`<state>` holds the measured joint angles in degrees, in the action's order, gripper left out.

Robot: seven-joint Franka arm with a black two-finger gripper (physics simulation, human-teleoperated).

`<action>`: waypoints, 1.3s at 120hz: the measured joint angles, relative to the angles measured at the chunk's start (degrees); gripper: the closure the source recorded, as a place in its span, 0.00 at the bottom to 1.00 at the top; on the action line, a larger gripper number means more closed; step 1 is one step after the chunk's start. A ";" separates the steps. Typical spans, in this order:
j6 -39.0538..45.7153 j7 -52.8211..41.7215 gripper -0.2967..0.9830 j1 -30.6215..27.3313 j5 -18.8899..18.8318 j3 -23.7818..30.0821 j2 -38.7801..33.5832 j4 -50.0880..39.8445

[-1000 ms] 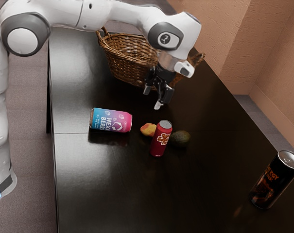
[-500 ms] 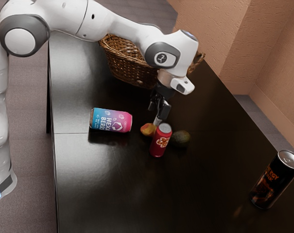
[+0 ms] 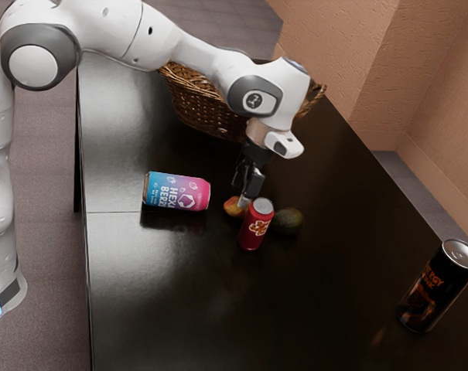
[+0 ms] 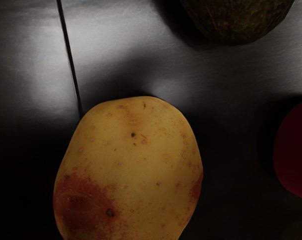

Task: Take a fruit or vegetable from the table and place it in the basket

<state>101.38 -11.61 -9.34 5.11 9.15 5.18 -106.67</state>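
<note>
Black tabletop (image 3: 168, 297) gives you room between its edges, with the yellow-red fruit (image 3: 232, 206) well in from both. You have two fruits, three cans, one basket (image 3: 196, 102). Your gripper (image 3: 244, 200) is at the yellow-red fruit; you can't tell if it's wide or narrow. The red can (image 3: 254, 229) and avocado (image 3: 288, 221) crowd you nearby, apart from that fruit; the pink-blue can (image 3: 176, 192) lies opposite, the black can (image 3: 433, 292) well apart.
</note>
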 joint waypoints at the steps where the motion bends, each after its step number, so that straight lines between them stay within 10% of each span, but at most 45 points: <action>1: 0.04 -0.08 0.23 0.00 0.02 0.00 0.01 -0.09; 77: 6.28 -3.84 0.24 -0.16 0.30 -0.71 1.49 -2.57; 110: 7.02 -4.37 0.48 -0.18 0.80 -0.70 1.53 -3.00; 156: 4.89 -1.42 0.53 -0.22 0.53 -0.93 -2.75 -2.46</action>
<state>106.27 -13.02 -9.56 5.65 8.22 2.44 -109.14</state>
